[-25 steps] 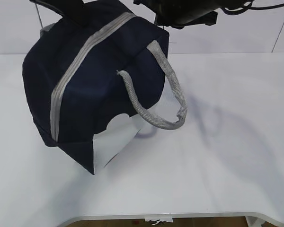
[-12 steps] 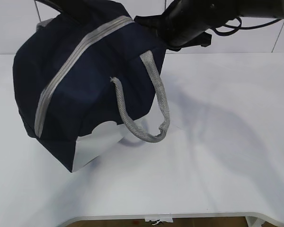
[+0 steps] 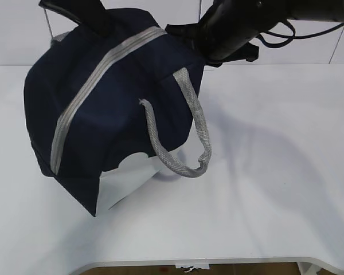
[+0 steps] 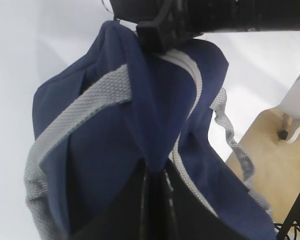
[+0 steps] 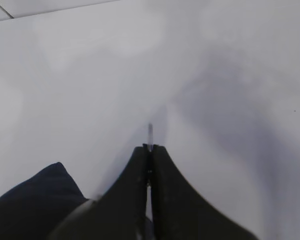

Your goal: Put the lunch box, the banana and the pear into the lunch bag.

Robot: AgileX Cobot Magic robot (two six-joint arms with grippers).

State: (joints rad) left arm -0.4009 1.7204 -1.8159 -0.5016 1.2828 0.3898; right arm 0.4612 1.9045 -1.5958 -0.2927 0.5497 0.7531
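Lunch bag [image 3: 114, 114]: we have it lifted and tilted at the far left of the table [image 3: 264, 189], its white lower panel [image 3: 126, 180] low over the surface; we cannot tell whether that lowest corner touches.
Zipper [image 3: 103, 69]: the grey band runs unbroken across the top, so we judge the bag closed, held up by the left arm.
Left gripper [image 4: 155, 172]: pressed together, pinching a fold of navy fabric at the bag's end; we read this as the grip that holds the bag up.
Right gripper [image 5: 149, 150]: jaws pressed together, a thin pale sliver showing at the tips. We cannot tell what it is, perhaps the zipper pull. Its arm [image 3: 241, 23] sits at the bag's far right corner.
Handle [image 3: 189, 137]: the near grey strap hangs free in a loop, carrying no load.
Lunch box, banana, pear: none shows in any view, so we cannot say where they are.
Stage: by our judgement this is zipper work, not loading.
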